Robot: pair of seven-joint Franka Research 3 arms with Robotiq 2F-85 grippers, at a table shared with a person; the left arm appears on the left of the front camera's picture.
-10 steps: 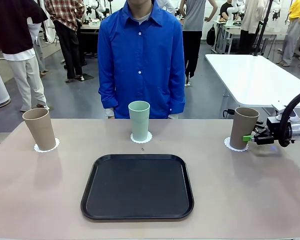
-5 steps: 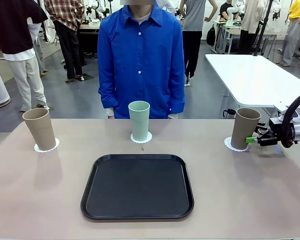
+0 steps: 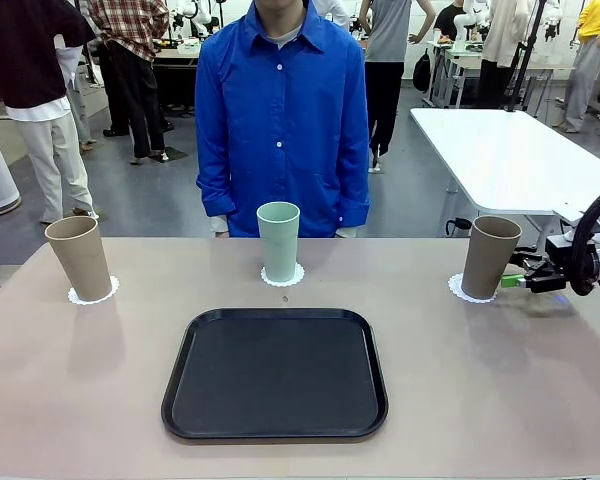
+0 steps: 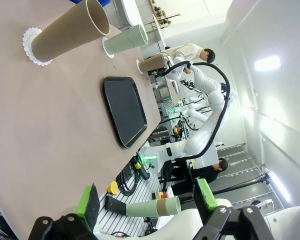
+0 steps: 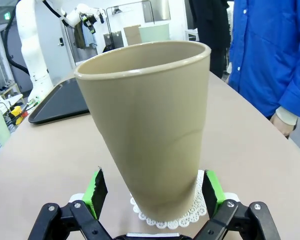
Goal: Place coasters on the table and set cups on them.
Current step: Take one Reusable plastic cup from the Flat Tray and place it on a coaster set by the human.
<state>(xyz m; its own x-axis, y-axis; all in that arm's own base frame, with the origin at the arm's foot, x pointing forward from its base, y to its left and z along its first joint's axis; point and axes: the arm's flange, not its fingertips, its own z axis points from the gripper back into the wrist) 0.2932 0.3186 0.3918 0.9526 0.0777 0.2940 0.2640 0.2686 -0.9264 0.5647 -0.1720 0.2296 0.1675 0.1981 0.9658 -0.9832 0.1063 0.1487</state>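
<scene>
Three tall tapered matte cups stand upright on the beige-tan table [image 3: 80,400], each on a small round white lacy paper coaster: a tan-brown cup [image 3: 78,258] on its coaster [image 3: 93,294] at the far left, a pale mint green cup [image 3: 278,241] on its coaster [image 3: 282,276] at the far middle, and a second tan-brown cup [image 3: 489,257] on its coaster [image 3: 468,290] at the far right.

From my right wrist camera, that right-hand cup rises between the green pads without touching either. The right gripper [image 3: 516,281] sits just to the right of it, low over the table, jaws spread wide and holding nothing. The left gripper [image 4: 146,200] is likewise wide open and empty, hanging off the near left end of the table and looking along the tabletop.

Nearer to me, a black rounded rectangular tray [image 3: 275,373] lies flat in the middle, well apart from all three cups. A person in a blue shirt [image 3: 280,110] stands at the far edge, directly behind the mint cup, hands down below the table line. A white glossy table [image 3: 510,150] stands beyond the far right corner.

I see bare tabletop on both sides of the tray and along the near edge. The right cup sits near the table's right end.
</scene>
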